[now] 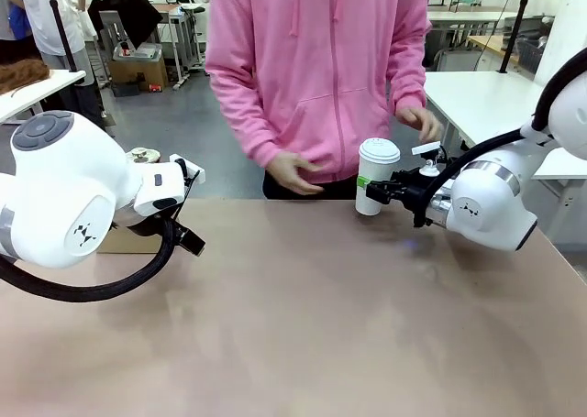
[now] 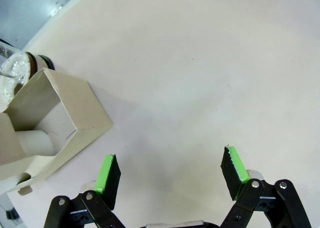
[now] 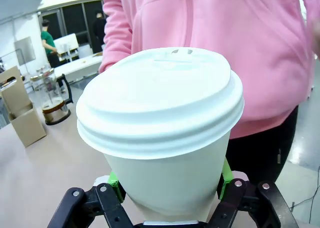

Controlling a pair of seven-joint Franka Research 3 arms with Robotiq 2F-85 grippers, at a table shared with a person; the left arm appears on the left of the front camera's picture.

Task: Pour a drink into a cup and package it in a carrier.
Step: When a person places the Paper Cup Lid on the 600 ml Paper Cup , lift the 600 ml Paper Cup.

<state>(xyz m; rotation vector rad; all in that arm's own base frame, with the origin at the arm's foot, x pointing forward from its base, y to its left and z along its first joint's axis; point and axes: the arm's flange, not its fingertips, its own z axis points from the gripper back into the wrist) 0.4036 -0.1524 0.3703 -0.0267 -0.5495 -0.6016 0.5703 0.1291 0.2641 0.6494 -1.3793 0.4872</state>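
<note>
- the right gripper [image 1: 372,192] is clamped on the cup [image 1: 377,171] — its green pads [image 3: 114,181] press on opposite sides of the white paper wall, below the domed lid [image 3: 160,95].
- the cup stands upright near the far edge of the table [image 1: 303,325], on the robot's right side, just in front of a person [image 1: 321,69] in a pink hoodie.
- from the front we cannot tell whether the cup's base rests on the table or hangs just above it.
- one hand [image 1: 293,172] of the person hovers near the cup, apart from it. the other hand [image 1: 422,122] is raised a little behind the cup.
- the left gripper [image 2: 171,170] is spread wide and holds nothing — its green pads face each other over bare table.
- the carrier [image 2: 60,120] sits on the table just beside the left gripper, brown cardboard with one slot open toward the wrist camera, and well apart from the cup.
- a glass jug [image 3: 52,100] with a black handle stands just behind the carrier. it is too small in the right wrist view for us to tell how much liquid it holds.
</note>
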